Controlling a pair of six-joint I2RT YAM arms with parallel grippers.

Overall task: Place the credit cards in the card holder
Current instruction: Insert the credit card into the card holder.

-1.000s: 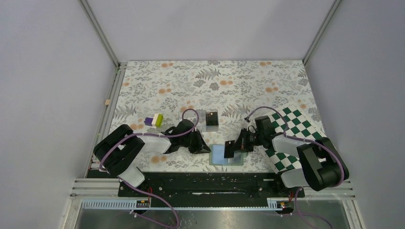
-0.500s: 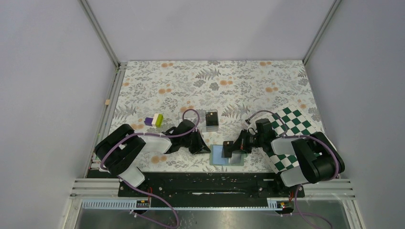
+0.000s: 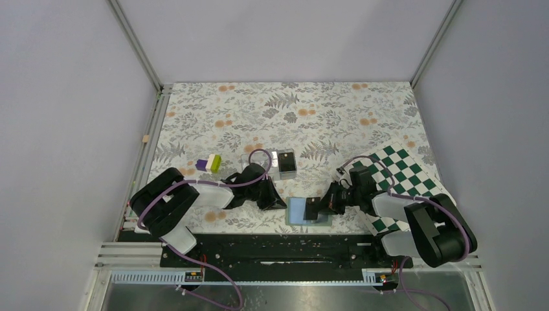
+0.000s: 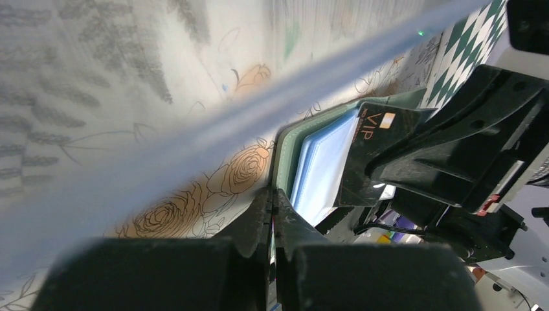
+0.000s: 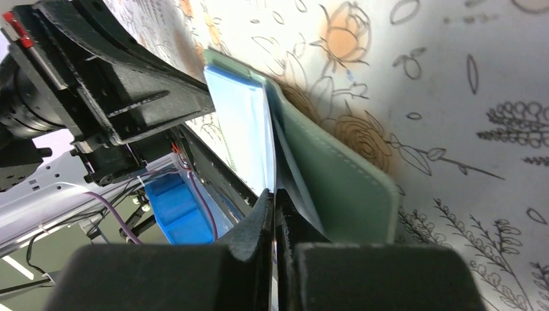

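The card holder (image 3: 296,210) lies open near the table's front edge, sage-green outside with pale blue pockets (image 4: 320,168). My right gripper (image 3: 324,205) is shut on a black credit card (image 3: 311,208) with a pale mark and "VIP" on it (image 4: 374,146). It holds the card low over the holder's right half, the card's edge at the pocket (image 5: 252,136). My left gripper (image 3: 280,203) is shut, its tips (image 4: 272,194) against the holder's left edge. More black cards seem to sit in the clear box (image 3: 285,163).
A green-and-white chequered board (image 3: 396,170) lies under the right arm. A purple, white and green block (image 3: 209,164) sits to the left. A clear lid (image 3: 249,159) lies beside the clear box. The floral table extends far back.
My right gripper has moved only slightly, at the same height, keeping the card over the holder's right half. The left gripper has stayed at the holder's left edge.
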